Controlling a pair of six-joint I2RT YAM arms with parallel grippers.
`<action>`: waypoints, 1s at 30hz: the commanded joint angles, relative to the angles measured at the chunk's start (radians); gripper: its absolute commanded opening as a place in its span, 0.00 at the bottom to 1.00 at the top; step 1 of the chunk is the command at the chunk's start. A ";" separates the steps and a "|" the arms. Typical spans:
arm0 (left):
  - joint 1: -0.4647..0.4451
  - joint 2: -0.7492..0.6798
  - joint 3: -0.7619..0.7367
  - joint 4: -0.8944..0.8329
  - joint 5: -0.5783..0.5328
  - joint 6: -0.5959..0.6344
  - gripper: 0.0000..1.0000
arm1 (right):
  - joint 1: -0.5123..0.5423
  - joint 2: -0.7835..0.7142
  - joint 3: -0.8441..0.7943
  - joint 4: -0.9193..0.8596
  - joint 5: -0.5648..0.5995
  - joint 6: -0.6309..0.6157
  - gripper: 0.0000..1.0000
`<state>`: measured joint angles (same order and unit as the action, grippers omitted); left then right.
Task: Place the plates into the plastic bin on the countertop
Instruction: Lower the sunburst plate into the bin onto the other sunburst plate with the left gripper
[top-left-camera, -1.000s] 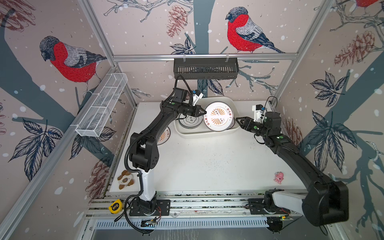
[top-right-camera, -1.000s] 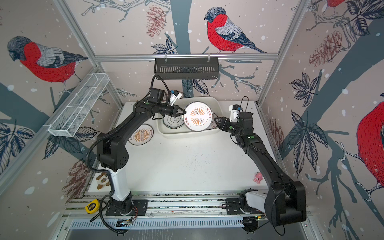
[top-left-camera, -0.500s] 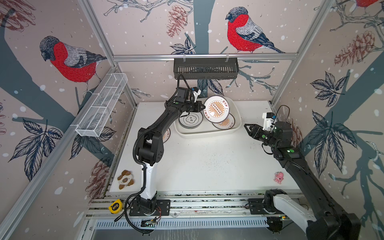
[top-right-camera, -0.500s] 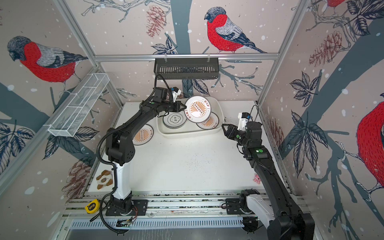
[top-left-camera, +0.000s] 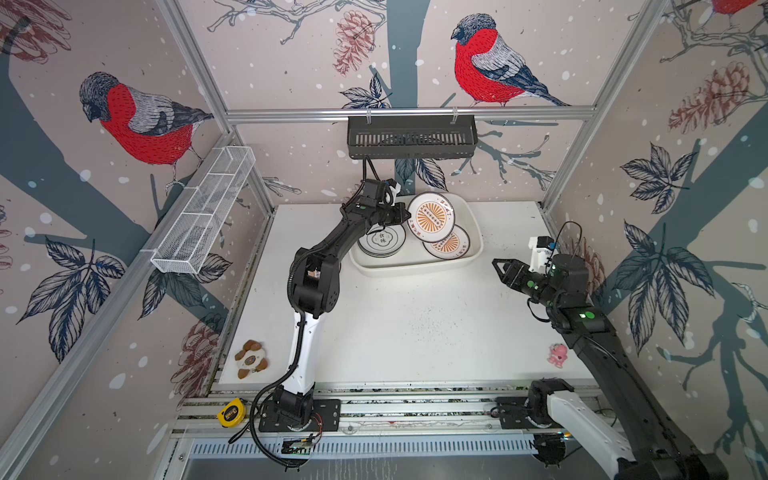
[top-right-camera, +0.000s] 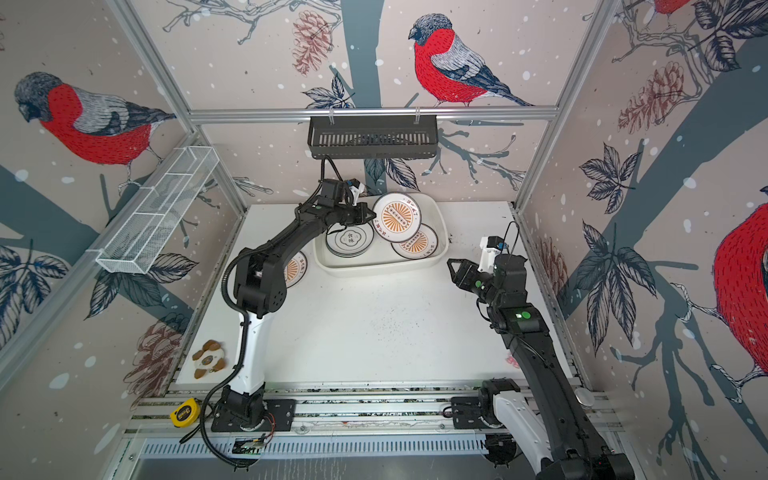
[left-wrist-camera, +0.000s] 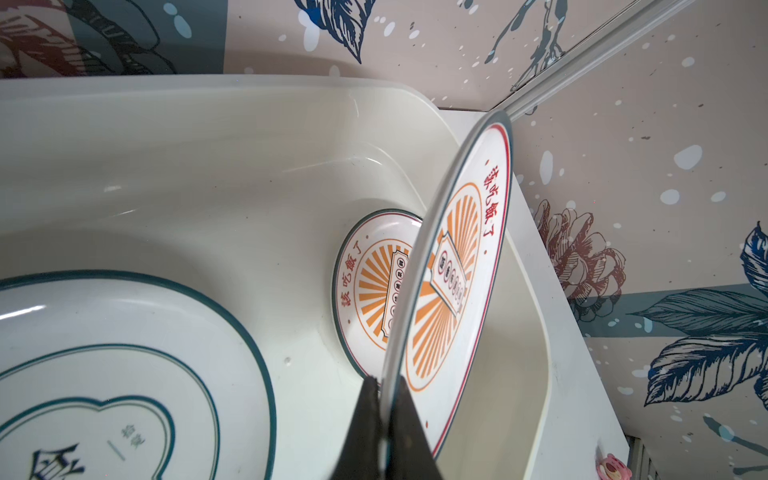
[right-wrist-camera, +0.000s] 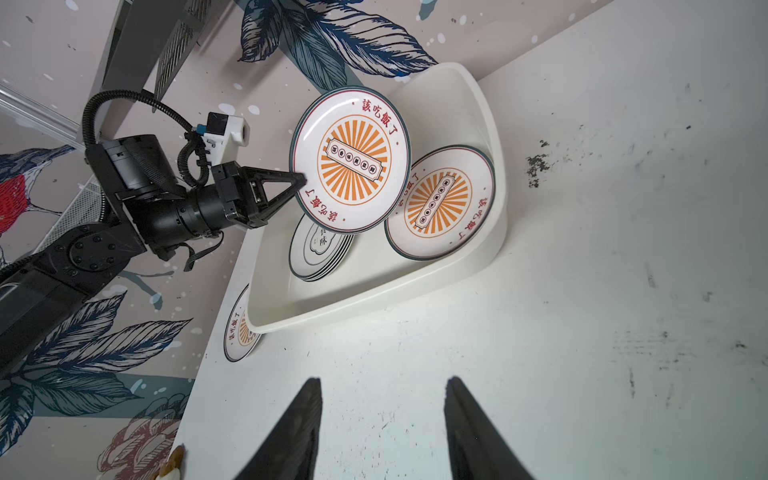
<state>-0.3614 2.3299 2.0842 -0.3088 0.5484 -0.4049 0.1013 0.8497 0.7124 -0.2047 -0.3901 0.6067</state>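
left claw (left-wrist-camera: 384, 380): clamped tight on the rim of the held plate (left-wrist-camera: 457, 270)
held plate: orange sunburst one, tilted up on edge over the far side of the bin (top-left-camera: 415, 268), face turned toward the right arm (can't tell if its low edge touches anything)
bin: back of the countertop (top-left-camera: 415, 324), just under the black rack (top-left-camera: 411, 137)
in the bin: a stack (top-left-camera: 382, 241) of plates with dark line art on the left arm's side, a flat sunburst plate (top-left-camera: 451, 247) on the other side
loose plate (top-right-camera: 296, 268): another sunburst one, flat on the countertop, right beside the bin's left wall
right claw (right-wrist-camera: 382, 380): jaws apart, nothing between them, hanging over bare countertop well clear of the bin
in the way: the held plate covers part of the flat sunburst plate in both top views; the left arm (top-left-camera: 316, 274) hides the loose plate in a top view and part of the stack too
other stuff: wire basket (top-left-camera: 203, 216) on the left wall, tape measure (top-left-camera: 231, 412) on the front rail, brown-and-white toy (top-left-camera: 250, 359) at the near left corner, pink toy (top-left-camera: 557, 355) near the right edge
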 joint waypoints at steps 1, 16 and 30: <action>-0.002 0.037 0.041 0.068 0.019 -0.041 0.00 | 0.000 -0.005 0.005 -0.021 0.015 0.011 0.49; -0.040 0.185 0.161 0.071 0.036 -0.068 0.00 | 0.000 0.003 -0.019 -0.031 0.029 0.015 0.49; -0.063 0.245 0.210 0.081 0.042 -0.089 0.00 | 0.000 0.035 -0.033 -0.008 0.028 0.019 0.49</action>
<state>-0.4210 2.5664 2.2791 -0.2962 0.5606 -0.4763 0.1013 0.8803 0.6849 -0.2436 -0.3676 0.6250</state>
